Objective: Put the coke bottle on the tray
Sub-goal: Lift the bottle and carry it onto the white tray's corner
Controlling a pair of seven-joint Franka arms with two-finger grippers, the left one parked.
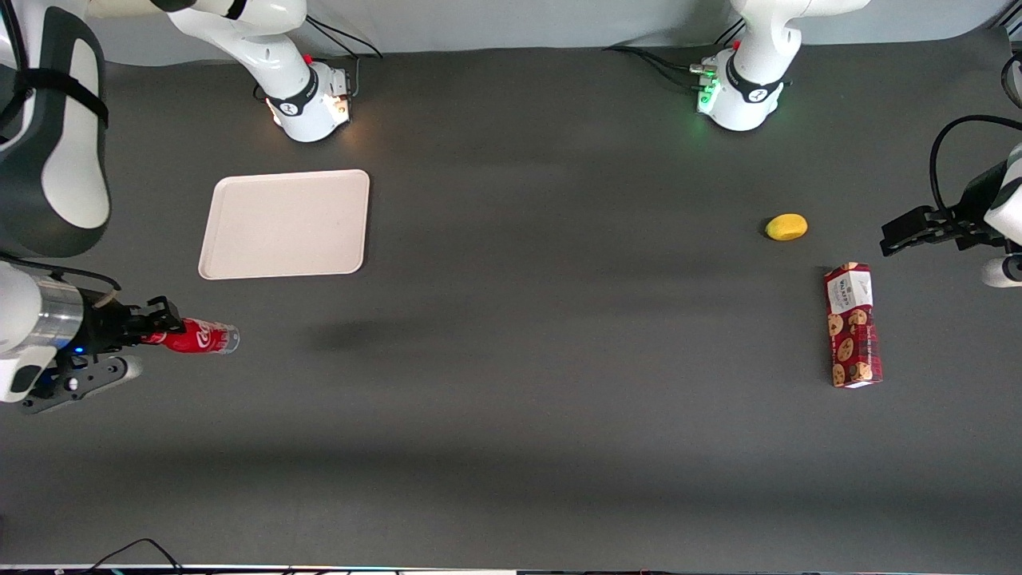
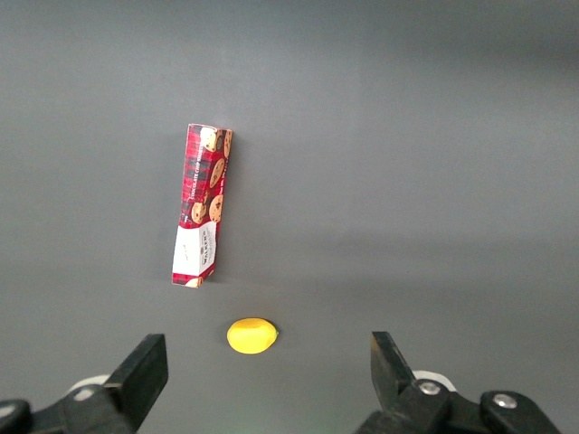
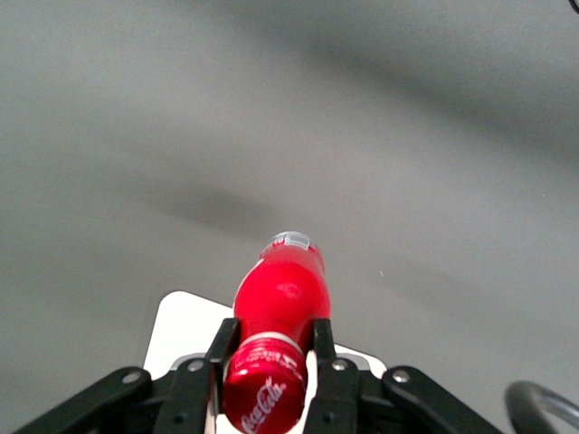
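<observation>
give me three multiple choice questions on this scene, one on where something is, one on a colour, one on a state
1. Where is the flat cream rectangular plastic tray relative to the small slim red coke bottle?
A. nearer the front camera
B. farther from the front camera
C. under the bottle

2. What colour is the small oval fruit-like object beside the red rectangular cookie box?
A. yellow
B. green
C. blue

3. What is the right arm's gripper doing?
A. open above the tray
B. shut on the cookie box
C. shut on the coke bottle

Answers: 1 B, the tray lies higher in the front view, apart from the bottle. 2 A, it shows yellow in both views. 3 C, its fingers clamp the bottle's sides.
</observation>
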